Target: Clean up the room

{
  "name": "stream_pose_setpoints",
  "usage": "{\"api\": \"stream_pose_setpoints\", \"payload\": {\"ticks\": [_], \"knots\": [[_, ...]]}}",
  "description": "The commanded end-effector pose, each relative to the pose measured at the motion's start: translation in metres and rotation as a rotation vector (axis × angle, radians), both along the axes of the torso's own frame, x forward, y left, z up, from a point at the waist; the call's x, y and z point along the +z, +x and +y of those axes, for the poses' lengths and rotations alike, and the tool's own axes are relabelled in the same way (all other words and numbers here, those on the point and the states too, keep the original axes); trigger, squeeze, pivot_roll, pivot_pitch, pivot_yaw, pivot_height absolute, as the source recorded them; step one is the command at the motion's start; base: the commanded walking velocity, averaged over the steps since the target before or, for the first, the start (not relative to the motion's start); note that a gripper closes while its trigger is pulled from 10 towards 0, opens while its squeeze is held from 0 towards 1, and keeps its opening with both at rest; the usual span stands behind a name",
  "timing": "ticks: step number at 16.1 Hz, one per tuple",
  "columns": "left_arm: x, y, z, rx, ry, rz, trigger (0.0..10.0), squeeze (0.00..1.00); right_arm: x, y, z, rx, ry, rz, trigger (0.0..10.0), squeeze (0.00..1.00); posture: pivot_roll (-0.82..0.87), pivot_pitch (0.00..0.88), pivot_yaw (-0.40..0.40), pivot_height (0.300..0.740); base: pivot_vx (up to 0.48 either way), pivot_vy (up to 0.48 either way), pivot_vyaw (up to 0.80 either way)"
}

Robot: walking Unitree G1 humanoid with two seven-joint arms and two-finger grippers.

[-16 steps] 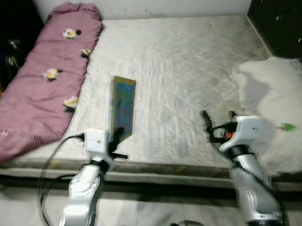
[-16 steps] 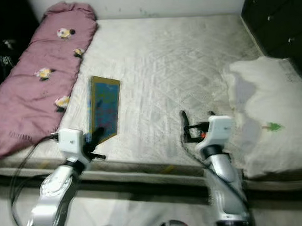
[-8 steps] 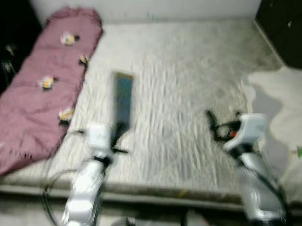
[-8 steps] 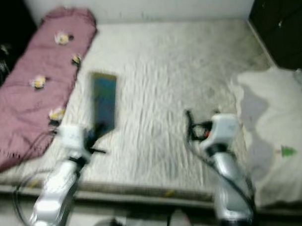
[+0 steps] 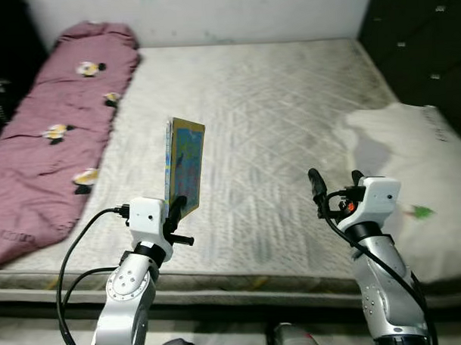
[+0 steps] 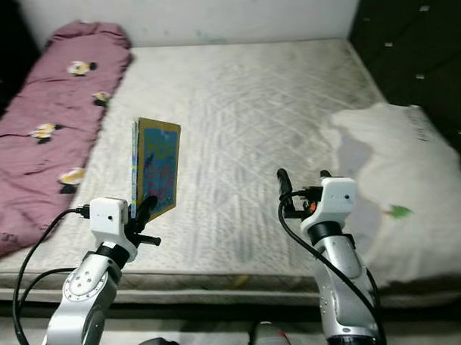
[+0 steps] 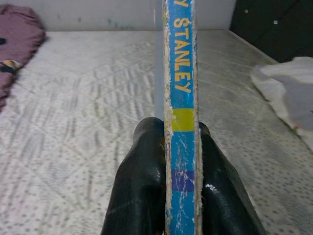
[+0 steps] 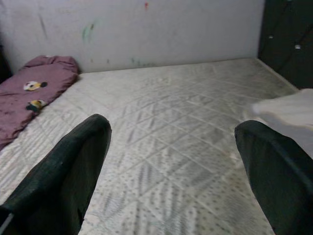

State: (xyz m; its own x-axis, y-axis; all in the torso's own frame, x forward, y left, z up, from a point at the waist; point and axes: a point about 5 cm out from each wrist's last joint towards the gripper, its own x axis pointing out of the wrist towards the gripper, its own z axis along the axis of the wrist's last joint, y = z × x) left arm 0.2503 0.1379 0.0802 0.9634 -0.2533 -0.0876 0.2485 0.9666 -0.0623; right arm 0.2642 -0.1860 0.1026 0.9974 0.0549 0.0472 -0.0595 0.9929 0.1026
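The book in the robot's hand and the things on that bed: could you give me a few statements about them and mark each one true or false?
1. The left gripper is shut on the book, pinching it near its bottom edge. True.
2. The book lies flat on the mattress. False: it is held upright, above the mattress.
3. The right gripper carries a pillow. False: its fingers are spread apart with nothing between them.
4. A pink blanket with small printed figures lies along the robot's left side of the mattress. True.
5. A white pillow lies on the robot's right side of the mattress. True.
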Motion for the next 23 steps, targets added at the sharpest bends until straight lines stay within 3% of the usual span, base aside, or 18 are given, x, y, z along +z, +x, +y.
{"api": "stream_pose_setpoints", "payload": {"ticks": [1, 10, 16, 23], "knots": [[0.01, 0.002, 0.0, -0.003, -0.001, -0.049, 10.0, 0.0, 0.002, -0.001, 0.001, 0.0, 0.001, -0.008, 10.0, 0.0, -0.06, 0.086, 0.054, 0.74, 0.0, -0.382, 0.0], [0.01, 0.003, -0.001, -0.003, -0.006, -0.046, 10.0, 0.0, 0.002, 0.001, 0.0, -0.003, 0.0, -0.008, 10.0, 0.0, -0.06, 0.084, 0.052, 0.74, 0.0, -0.338, 0.0], [0.002, 0.001, 0.004, 0.033, 0.002, -0.019, 10.0, 0.0, 0.002, 0.0, -0.001, -0.002, -0.001, -0.005, 10.0, 0.0, -0.06, 0.09, 0.048, 0.74, 0.0, 0.0, 0.0], [0.003, 0.004, 0.009, 0.046, 0.008, -0.039, 10.0, 0.0, 0.004, 0.002, -0.002, -0.004, -0.009, -0.006, 10.0, 0.0, -0.06, 0.108, 0.042, 0.74, 0.0, 0.0, -0.76]]}}
